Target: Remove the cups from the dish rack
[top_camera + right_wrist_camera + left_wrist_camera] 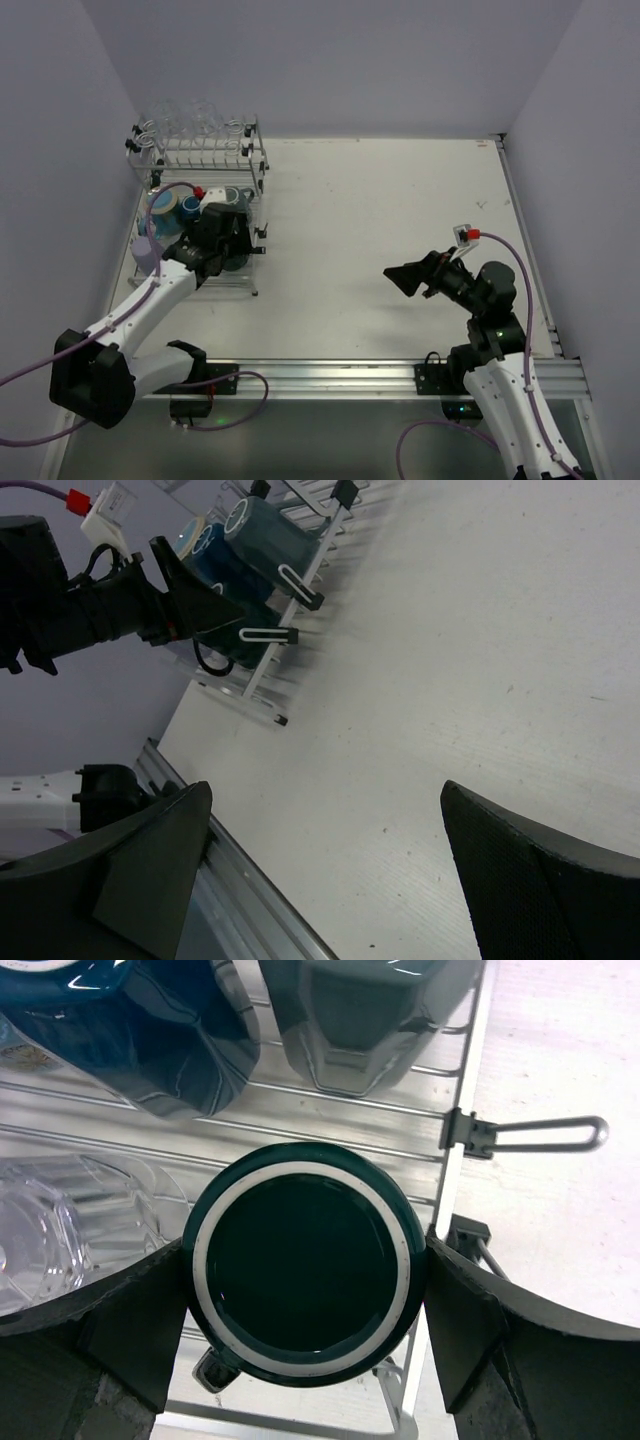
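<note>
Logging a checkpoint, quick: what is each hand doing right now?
Left hand: shut on the dark green mug in the dish rack.
Right hand: open, holding nothing, above the table.

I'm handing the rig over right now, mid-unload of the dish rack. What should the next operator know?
Left gripper: down in the lower tier of the dish rack, fingers against both sides of the dark green mug. It looks gripped, not lifted.
Right gripper: open, empty, hovering over the table on the right.
In the rack: clear glass tumblers on the top tier; grey mug, blue mug, lavender cup and another glass below.
Done: nothing; no cup is out of the rack in view.
Left: lift the green mug out, set it on the table, then the rest.
</note>
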Controlling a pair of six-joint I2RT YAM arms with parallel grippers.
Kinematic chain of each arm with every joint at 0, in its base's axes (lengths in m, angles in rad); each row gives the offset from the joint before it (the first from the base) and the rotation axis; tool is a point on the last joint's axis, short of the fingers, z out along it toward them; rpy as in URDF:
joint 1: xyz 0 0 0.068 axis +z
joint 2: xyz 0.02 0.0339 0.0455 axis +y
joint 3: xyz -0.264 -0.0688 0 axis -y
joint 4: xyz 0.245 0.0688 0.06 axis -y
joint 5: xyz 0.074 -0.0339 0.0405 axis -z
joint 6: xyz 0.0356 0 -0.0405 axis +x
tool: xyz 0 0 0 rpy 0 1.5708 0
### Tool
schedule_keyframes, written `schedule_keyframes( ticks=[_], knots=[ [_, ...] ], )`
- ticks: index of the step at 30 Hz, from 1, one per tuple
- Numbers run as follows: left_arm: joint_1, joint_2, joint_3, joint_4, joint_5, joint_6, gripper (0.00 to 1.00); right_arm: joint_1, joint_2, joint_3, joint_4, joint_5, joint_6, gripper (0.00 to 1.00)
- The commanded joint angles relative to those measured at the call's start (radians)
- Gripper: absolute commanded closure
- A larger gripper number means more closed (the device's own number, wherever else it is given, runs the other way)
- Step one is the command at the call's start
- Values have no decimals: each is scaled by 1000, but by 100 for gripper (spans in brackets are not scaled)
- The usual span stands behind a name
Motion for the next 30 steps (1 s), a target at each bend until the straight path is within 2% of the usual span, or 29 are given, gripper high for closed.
schedule_keyframes(
  ticks=[1,7,10,14,16,17,20,22,25,30],
  knots=[
    [4,-109,33,45,26,-25,71,5,-11,-37,137,-54,118,1],
    [4,-219,70,36,74,-15,83,35,-59,-99,289,-7,231,1],
    [4,-261,98,31,120,-10,85,54,-12,-80,345,-4,265,2],
    [4,-318,116,79,308,-33,85,165,99,-47,471,29,317,5],
    [4,-348,92,146,422,-71,85,230,160,-34,569,103,329,8],
    [2,-352,86,206,531,-93,85,300,177,-27,606,136,331,8],
    [2,-356,66,322,691,-174,85,406,263,4,732,222,331,14],
    [1,-362,41,384,752,-240,86,439,335,32,813,252,334,16],
    [-3,-370,-2,563,865,-327,86,500,431,71,886,277,331,17],
    [-7,-375,-84,712,931,-445,88,583,547,131,979,292,322,19]
  ],
)
